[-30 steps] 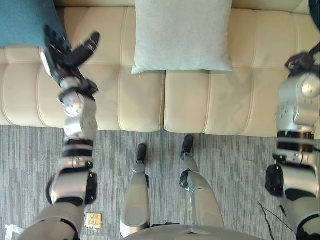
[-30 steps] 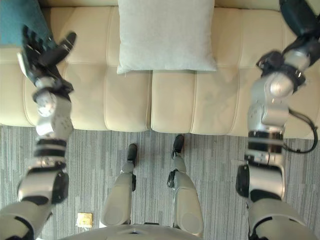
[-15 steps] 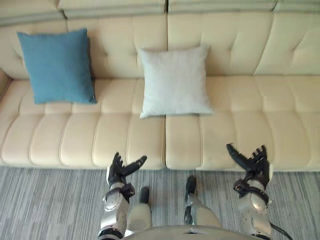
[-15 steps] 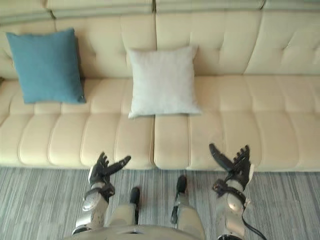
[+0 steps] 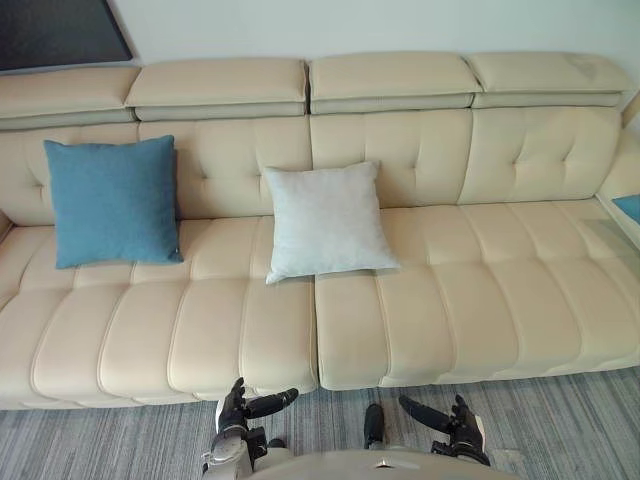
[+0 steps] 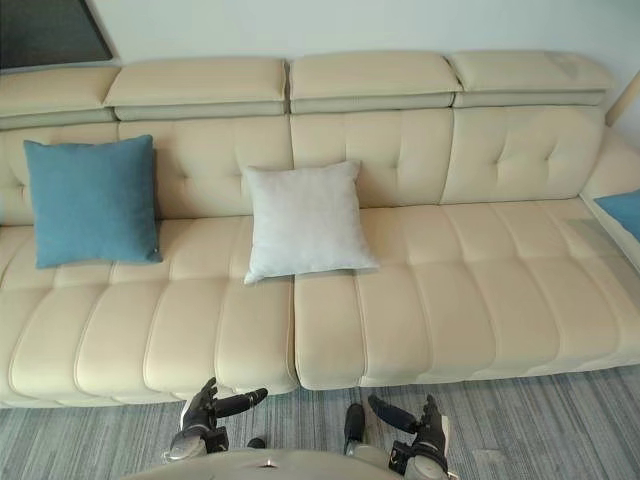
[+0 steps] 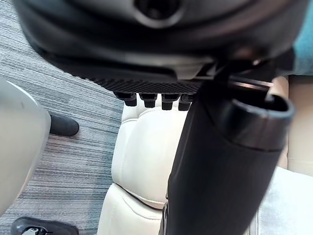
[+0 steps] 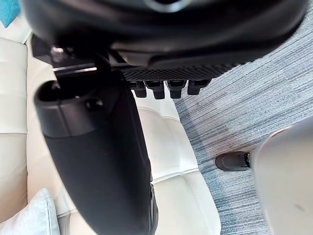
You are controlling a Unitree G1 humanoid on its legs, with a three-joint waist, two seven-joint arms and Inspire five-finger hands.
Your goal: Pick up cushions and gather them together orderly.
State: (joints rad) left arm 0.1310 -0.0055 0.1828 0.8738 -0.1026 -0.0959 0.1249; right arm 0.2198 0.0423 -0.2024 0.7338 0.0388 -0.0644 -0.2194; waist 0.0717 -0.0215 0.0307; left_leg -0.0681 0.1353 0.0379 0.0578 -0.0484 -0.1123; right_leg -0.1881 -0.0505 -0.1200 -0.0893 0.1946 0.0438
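A blue cushion [image 5: 111,200] leans upright against the sofa's back at the left. A pale grey cushion [image 5: 323,221] leans near the middle, a gap apart from the blue one. At the far right edge a corner of another blue cushion [image 5: 629,206] shows on the sofa's side arm. My left hand [image 5: 240,409] and right hand [image 5: 452,419] hang low over the carpet in front of the sofa, both open and holding nothing. The wrist views show straight fingers [image 7: 156,100] and the seat beyond them.
The long cream sofa [image 5: 470,290] spans the whole width, with wide bare seat to the right of the grey cushion. Grey striped carpet [image 5: 100,445] lies in front. A dark panel [image 5: 55,30] hangs on the wall at the upper left.
The view has risen and pulled back, so the whole sofa shows now. Both arms have dropped from seat height to low in front of the sofa, hands still open.
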